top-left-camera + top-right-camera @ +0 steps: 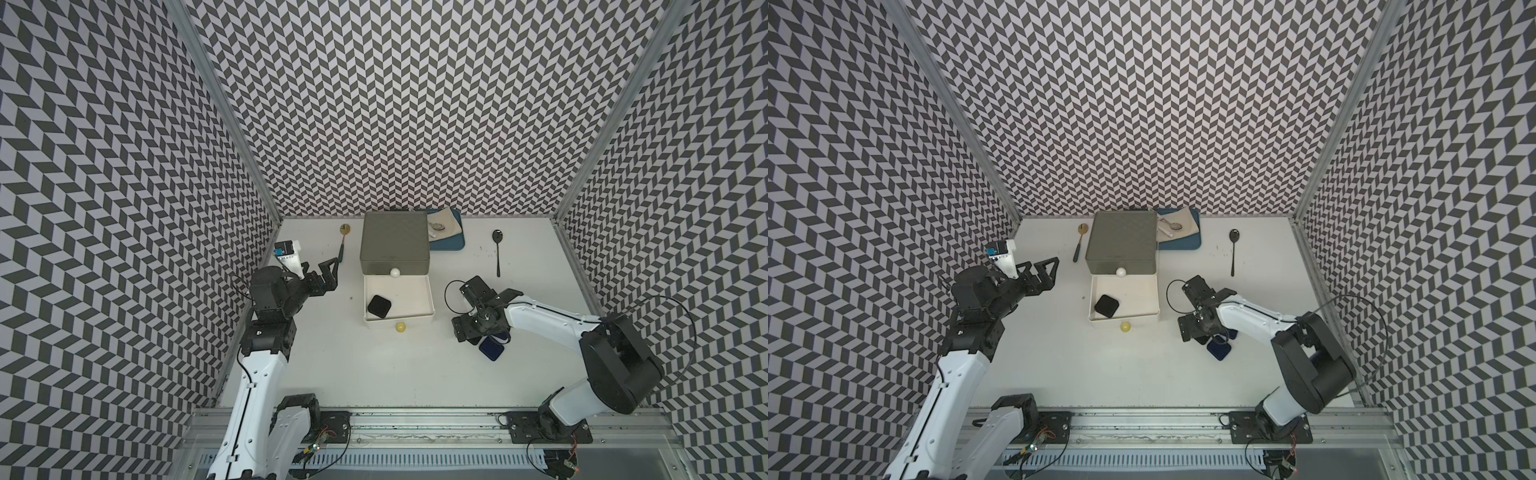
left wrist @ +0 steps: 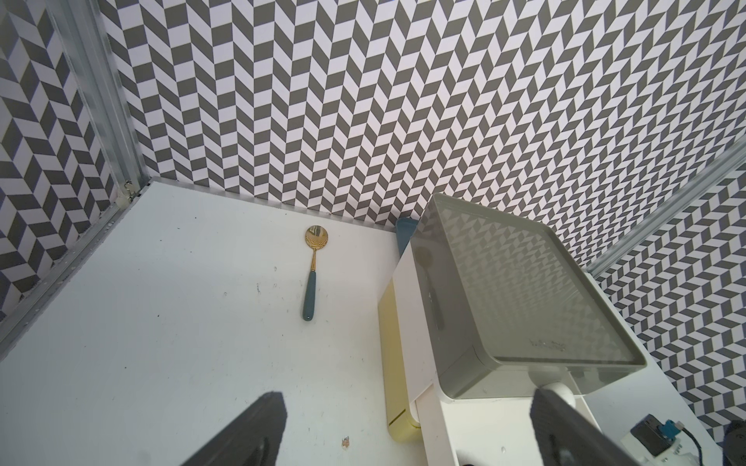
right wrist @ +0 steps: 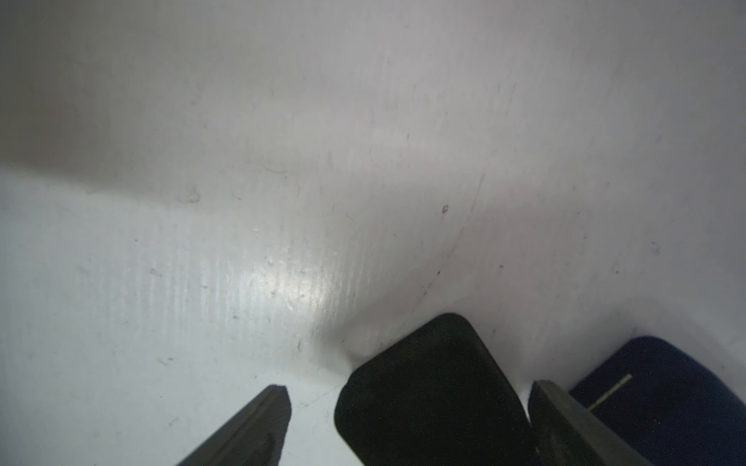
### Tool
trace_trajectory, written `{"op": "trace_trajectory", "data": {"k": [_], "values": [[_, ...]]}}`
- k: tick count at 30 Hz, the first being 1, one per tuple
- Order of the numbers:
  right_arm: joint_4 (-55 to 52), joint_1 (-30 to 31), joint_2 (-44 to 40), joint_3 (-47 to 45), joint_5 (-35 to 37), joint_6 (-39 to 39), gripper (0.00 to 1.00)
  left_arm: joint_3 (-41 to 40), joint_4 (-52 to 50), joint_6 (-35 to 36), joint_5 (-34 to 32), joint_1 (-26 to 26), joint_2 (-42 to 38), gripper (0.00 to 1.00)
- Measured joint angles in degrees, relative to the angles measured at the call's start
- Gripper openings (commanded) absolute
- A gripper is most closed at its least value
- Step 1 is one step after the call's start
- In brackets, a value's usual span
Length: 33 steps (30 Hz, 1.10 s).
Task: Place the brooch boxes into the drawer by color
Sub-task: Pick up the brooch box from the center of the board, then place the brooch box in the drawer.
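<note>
In both top views the drawer [image 1: 395,245] is seen at the back of the table [image 1: 374,374]. Its white middle tier [image 1: 430,299] is pulled out towards the arms, presumably so that boxes can be dropped in from above. A stowed black brooch box [image 1: 379,306] is laid flat in a near corner of that tier. The yellow knob [image 1: 400,327] of the bottom tier is shown just in front, and that tier is judged shut. The left gripper [image 1: 319,271] is held beside the drawer, clear of the open tier, probably so that the other arm is not hindered. The right gripper [image 1: 484,338] is pointed down at the table, well to the side of the drawer. A dark blue brooch box [image 1: 492,351] is partly hidden beneath it. The black spoon [image 1: 496,249], the gold spoon [image 1: 344,241] and the blue tray [image 1: 451,247] are left alone, being no part of the sorting.

In the left wrist view the left gripper's fingers [image 2: 258,427] are seen spread wide with nothing between them, the drawer's grey top close by.

In the right wrist view the right gripper's jaws are spread either side of a loose black brooch box [image 3: 432,395] lying flat on the table. One finger [image 3: 565,423] is set at the box's edge and the other is kept apart, so nothing is pinched. The dark blue box is left just outside the jaws. This straddle is judged to be the approach for lifting the loose black box, so that it can be put with its partner in the white tier.
</note>
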Motion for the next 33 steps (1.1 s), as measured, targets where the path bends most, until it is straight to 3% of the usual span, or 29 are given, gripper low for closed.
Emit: {"op": "trace_trajectory", "data": {"k": [4, 9, 15, 21, 25, 33], "values": [[-0.48, 0.85, -0.50, -1.64, 0.04, 0.66, 0.89, -0.02, 0.00, 0.02, 0.00, 0.00, 0.00, 1.00], [-0.70, 1.22, -1.68, -2.51, 0.11, 1.40, 0.63, -0.28, 0.04, 0.00, 0.00, 0.00, -0.02, 1.00], [-0.46, 1.22, -1.70, -2.27, 0.83, 1.92, 0.53, -0.33, 0.02, 0.00, 0.00, 0.00, -0.02, 1.00], [-1.31, 1.22, -4.50, -0.66, 1.31, 1.90, 0.49, -0.31, 0.04, 0.02, 0.00, -0.02, -0.02, 1.00], [-3.58, 2.03, -9.97, 5.51, 2.43, 1.42, 0.48, -0.31, 0.04, 0.00, 0.00, -0.02, -0.02, 1.00], [-3.26, 14.08, -11.08, 24.09, 5.22, 0.26, 0.49, -0.31, 0.04, -0.02, 0.02, -0.02, 0.02, 1.00]]}}
